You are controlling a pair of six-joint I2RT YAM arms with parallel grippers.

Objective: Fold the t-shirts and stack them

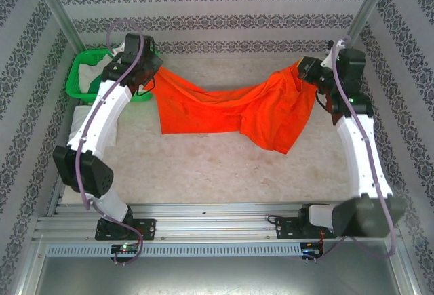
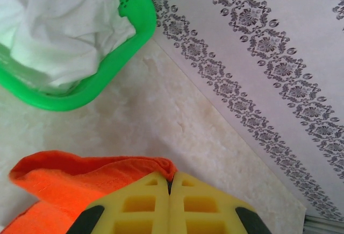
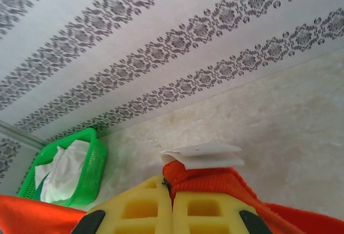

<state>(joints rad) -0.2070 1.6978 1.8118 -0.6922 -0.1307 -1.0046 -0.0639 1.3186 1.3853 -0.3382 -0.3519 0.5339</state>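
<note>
**Orange tee held up between both arms, 0 folds so far**

Both arms are holding the orange tee (image 1: 224, 108) stretched across the far part of the table (image 1: 224, 173). Its middle is sagging onto the surface and its right side is hanging bunched.
- The left gripper (image 2: 170, 183) is pressing its fingers together on the orange hem.
- The right gripper (image 3: 171, 186) is likewise clamped tight, gripping the cloth right at the neck label (image 3: 201, 156).

Progress: early, I'm judging. The tee is being spread out and nothing is visibly stacked. The white tees (image 2: 59, 24) are lying crumpled in the basket (image 2: 141, 13) at far left, so those are waiting. The white patch (image 1: 81, 117) beside the left arm could be 1 folded tee, but the arm is covering most of it, so I can't tell.

In the way:
- The basket is sitting just beside the left gripper, so a swing leftward is risking a clip on its rim.
- The walls (image 1: 217, 10) are crowding both wrists.
- I'd be laying the tee flat on the middle-to-far part of the table.
</note>
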